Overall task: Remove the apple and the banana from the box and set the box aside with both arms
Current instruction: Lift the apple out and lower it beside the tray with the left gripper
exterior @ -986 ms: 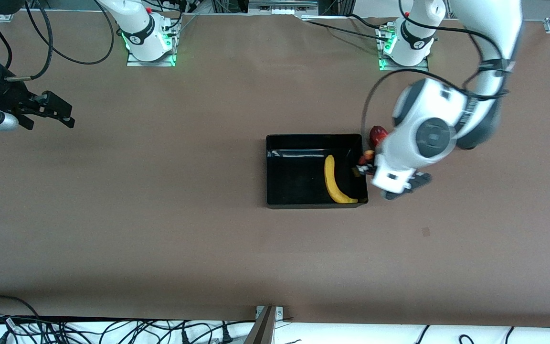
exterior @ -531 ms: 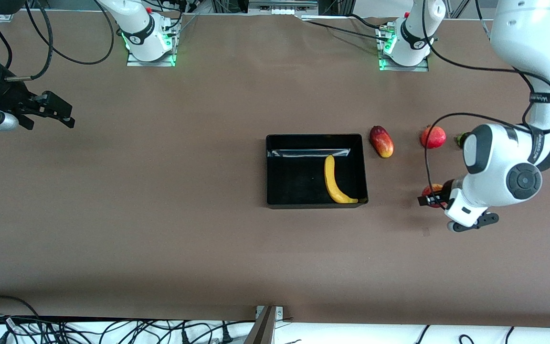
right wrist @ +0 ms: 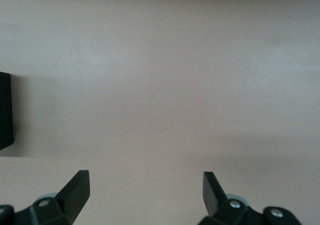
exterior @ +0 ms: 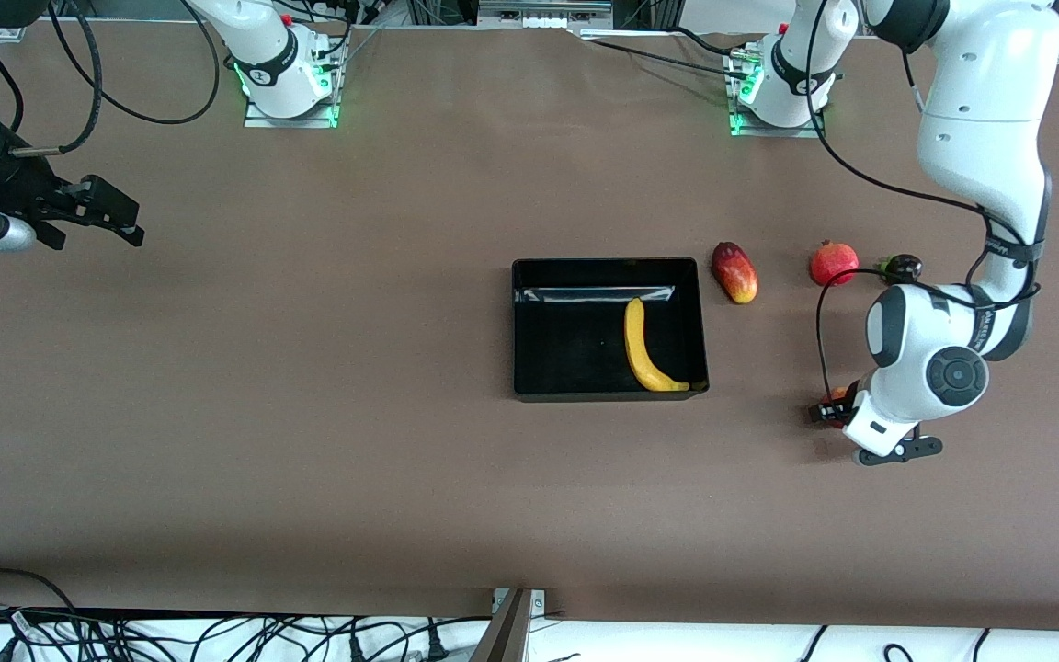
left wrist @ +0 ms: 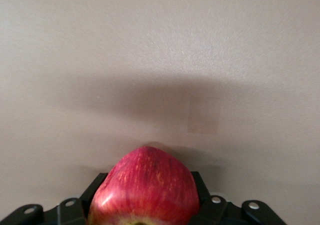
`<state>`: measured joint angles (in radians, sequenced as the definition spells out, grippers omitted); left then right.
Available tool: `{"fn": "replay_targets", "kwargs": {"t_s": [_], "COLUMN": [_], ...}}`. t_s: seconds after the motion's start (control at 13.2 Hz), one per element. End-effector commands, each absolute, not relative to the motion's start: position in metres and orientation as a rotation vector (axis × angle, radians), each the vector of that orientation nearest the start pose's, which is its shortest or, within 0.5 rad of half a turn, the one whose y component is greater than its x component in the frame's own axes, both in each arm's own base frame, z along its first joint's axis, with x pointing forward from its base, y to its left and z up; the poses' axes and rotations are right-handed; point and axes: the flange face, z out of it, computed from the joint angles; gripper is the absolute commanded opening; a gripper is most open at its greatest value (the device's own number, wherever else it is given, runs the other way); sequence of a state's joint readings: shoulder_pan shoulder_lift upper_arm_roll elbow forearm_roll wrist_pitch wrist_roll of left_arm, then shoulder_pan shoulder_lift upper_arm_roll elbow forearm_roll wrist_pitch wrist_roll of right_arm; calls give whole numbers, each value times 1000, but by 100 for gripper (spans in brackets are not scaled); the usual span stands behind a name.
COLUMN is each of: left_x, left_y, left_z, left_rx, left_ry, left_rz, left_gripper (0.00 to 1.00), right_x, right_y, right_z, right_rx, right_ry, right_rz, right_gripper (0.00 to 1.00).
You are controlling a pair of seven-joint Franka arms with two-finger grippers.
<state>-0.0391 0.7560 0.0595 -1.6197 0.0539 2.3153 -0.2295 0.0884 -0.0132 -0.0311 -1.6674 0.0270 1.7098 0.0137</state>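
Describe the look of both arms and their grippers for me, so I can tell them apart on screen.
Both arms are glossy white with dark grey joint caps, on bases lit green. The left arm carries a looping black cable down to its black gripper. The right gripper is black, on a silver cylindrical wrist with black cables.

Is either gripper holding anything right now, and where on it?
Left gripper holds the apple, fingers on its sides. Right gripper holds nothing.

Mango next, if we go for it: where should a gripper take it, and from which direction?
Come straight down on the mango and close across its narrow middle. It lies flat and oblong on the table, set slightly askew, so turn the fingers square to its long axis. The black bin beside it leaves little room on that side.
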Motion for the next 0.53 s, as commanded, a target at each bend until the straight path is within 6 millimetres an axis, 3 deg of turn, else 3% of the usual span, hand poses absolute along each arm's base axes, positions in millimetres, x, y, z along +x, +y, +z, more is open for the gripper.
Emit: {"fn": "replay_targets", "kwargs": {"t_s": [0.0, 0.08, 0.15, 0.23, 0.38, 0.45], "left_x": [687, 688, 688, 689, 689, 689], "left_y": [11, 12, 13, 12, -3, -28], "left_z": [166, 168, 172, 183, 242, 268], "left_rx": [-3017, -3018, -3016, -3017, -3013, -3021], "left_ry": [-247, -229, -235, -246, -263, -284], "left_rz": [35, 34, 36, 43, 187, 267], "left_gripper": [22, 83, 100, 100, 100, 100], "right_x": [562, 562, 562, 562, 562, 562], "right_y": [34, 35, 35, 36, 36, 36], "right_z": [603, 603, 603, 603, 603, 603], "right_rx": [-3114, -3114, -3113, -3112, -3112, -3112], "right_ry": [-66, -66, -68, -70, -70, -70], "right_rz": [-99, -99, -97, -99, -99, -99], "right_gripper": [100, 100, 100, 100, 100, 100]}}
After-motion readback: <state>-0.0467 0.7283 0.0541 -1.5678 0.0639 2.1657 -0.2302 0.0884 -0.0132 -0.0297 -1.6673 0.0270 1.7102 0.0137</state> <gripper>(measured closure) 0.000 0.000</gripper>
